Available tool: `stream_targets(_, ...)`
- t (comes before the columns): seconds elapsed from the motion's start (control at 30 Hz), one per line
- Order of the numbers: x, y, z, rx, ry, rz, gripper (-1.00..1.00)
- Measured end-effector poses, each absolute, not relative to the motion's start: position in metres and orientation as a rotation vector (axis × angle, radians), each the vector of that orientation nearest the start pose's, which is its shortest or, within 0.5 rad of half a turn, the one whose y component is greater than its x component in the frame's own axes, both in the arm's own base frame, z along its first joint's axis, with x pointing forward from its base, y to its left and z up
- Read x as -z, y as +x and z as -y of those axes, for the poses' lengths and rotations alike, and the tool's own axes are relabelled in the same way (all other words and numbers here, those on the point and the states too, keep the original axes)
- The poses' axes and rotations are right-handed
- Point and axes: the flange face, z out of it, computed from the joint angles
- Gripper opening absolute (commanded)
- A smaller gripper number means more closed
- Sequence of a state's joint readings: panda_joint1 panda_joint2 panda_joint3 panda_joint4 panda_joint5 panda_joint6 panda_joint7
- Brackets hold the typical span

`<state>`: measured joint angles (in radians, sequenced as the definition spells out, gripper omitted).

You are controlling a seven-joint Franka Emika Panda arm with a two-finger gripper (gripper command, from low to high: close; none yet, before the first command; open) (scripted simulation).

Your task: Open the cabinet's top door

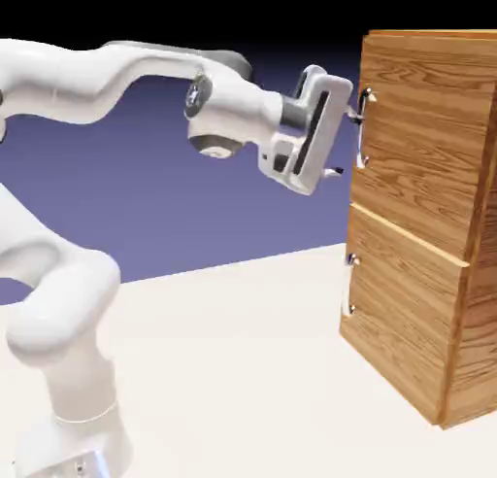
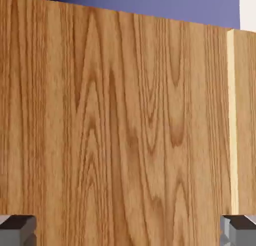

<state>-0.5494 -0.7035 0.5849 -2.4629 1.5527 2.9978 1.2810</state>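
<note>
The top door was found closed, its panel flush in the upper half of the cabinet, above the lower door. The cabinet stood toward the exterior view's right, facing the arm. The end effector had its fingers spread wide apart, with nothing clamped between them, and was tilted close to the upper handle. Whether a fingertip touched that handle could not be determined. In the inspector's judgement only the approach was largely accomplished; securing the handle and swinging the door outward remained outstanding.
</note>
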Motion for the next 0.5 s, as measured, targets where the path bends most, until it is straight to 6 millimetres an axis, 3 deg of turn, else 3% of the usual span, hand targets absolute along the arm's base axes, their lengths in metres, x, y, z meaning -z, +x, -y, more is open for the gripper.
stream_targets(0.5, -0.588, 0.409, -0.039, -0.008, 0.084, -1.704, 0.0)
